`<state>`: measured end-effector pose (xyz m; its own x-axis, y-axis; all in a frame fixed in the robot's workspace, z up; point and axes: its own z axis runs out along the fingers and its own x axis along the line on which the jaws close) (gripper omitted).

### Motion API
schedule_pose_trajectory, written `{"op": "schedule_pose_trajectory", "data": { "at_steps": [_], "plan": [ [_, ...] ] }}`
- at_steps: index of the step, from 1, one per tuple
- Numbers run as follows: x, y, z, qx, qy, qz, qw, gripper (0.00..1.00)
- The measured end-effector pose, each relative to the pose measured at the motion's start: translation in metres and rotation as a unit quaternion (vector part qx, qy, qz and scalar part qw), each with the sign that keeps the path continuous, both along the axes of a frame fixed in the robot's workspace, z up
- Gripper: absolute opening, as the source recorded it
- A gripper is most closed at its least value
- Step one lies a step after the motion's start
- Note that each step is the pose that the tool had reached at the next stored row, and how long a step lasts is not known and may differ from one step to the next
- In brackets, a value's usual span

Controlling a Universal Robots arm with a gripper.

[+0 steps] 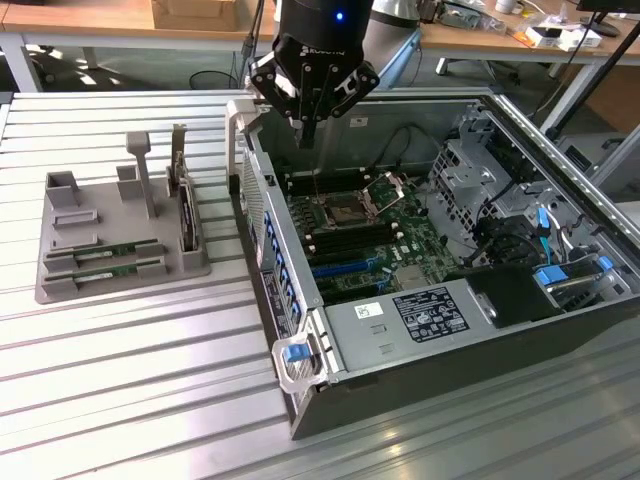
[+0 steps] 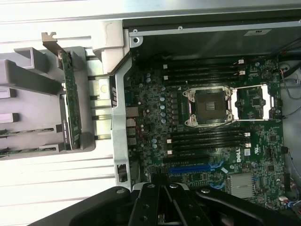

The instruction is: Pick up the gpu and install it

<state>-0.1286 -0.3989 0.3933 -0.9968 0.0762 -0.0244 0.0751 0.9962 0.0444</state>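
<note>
Nothing was installed: the gripper [image 1: 308, 133], fingers together and empty, hung upper centre over the open case [image 1: 400, 405], while the gpu [image 1: 115, 250] lay in its holder [image 1: 120, 286] at left.

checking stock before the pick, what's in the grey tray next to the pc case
In the grey tray, a green board stick and a second stick stand on their long edges in slots, and a dark bracketed card stands upright. The slot floors beneath them are covered.

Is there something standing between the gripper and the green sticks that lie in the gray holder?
Sideways, yes: the case's side wall and the upright dark card stand between the gripper and the green sticks. From above, nothing covers the sticks.
</note>
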Motion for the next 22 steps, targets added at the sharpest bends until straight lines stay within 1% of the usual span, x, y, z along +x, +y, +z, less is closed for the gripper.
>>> {"op": "schedule_pose_trajectory", "data": {
  "at_steps": [9, 10, 22],
  "plan": [
    [-0.0013, 0.0000, 0.0000, 0.0000, 0.0000, 0.000, 1.0000, 0.11],
    [-0.0041, 0.0000, 0.0000, 0.0000, 0.0000, 0.000, 1.0000, 0.11],
    [-0.0070, 0.0000, 0.0000, 0.0000, 0.0000, 0.000, 1.0000, 0.11]
  ]
}}
